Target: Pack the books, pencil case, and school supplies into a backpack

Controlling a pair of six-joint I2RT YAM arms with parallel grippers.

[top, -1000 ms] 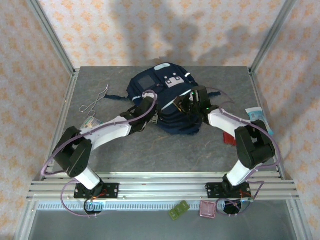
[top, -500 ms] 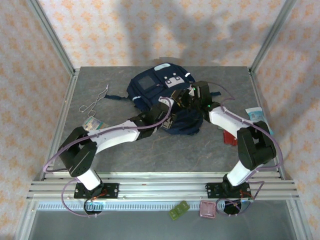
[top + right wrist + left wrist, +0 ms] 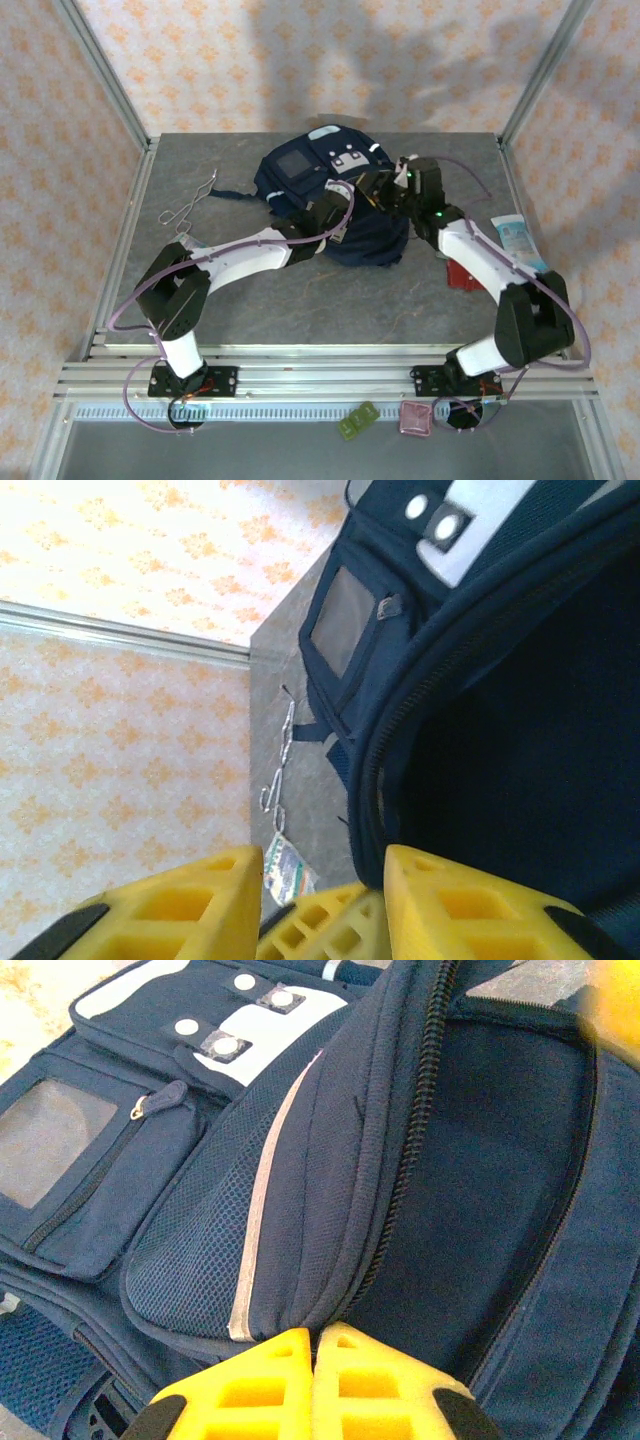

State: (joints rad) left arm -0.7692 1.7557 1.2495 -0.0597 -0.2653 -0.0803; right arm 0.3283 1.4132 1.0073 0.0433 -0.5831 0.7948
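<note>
Navy-blue backpack [image 3: 300,172] lying on the grey table [image 3: 300,300] at upper centre of the frame, left fingers [image 3: 270,1385] pressing together at its zipper flap, right fingers [image 3: 190,905] standing apart around the opening's rim

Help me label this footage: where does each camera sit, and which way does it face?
Top external: above, behind the arms, facing down at the table; both arms, left gripper and right gripper at the backpack.
Left wrist: on the left arm, facing the backpack's zip past its shut yellow fingers.
Right wrist: on the right arm, facing the backpack's rim and wall past open fingers.
Shared: all show the backpack's grey window pocket.
</note>
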